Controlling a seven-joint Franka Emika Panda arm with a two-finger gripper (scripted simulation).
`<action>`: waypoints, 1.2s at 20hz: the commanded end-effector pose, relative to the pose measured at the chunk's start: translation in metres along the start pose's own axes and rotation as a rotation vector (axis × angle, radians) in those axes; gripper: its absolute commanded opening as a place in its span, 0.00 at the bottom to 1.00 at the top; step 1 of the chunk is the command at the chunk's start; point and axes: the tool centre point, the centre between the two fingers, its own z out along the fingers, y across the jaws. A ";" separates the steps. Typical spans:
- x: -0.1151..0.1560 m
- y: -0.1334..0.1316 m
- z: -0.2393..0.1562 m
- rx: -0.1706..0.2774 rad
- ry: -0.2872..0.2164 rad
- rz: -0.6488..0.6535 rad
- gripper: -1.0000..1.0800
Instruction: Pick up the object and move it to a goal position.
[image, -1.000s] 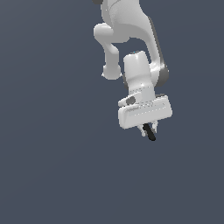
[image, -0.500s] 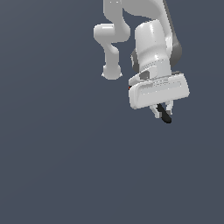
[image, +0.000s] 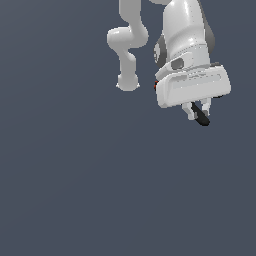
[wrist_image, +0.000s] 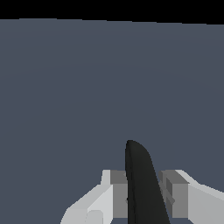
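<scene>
The claw (image: 199, 112) gripped the clamp (image: 201, 118) between its fingers. The clamp's black end stuck out below them.

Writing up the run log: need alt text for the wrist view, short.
A slim black clamp stands pinched between the two pale grey fingers of the gripper, its rounded end pointing away from the camera. Behind it is only a plain dark grey surface, with a black band along one edge.

black clamp (image: 202, 118) between closed jaws
</scene>
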 end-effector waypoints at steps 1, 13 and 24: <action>0.009 -0.005 -0.010 0.000 0.003 0.001 0.00; 0.045 -0.032 -0.055 -0.005 0.001 -0.002 0.00; 0.081 -0.061 -0.099 -0.006 0.000 -0.008 0.00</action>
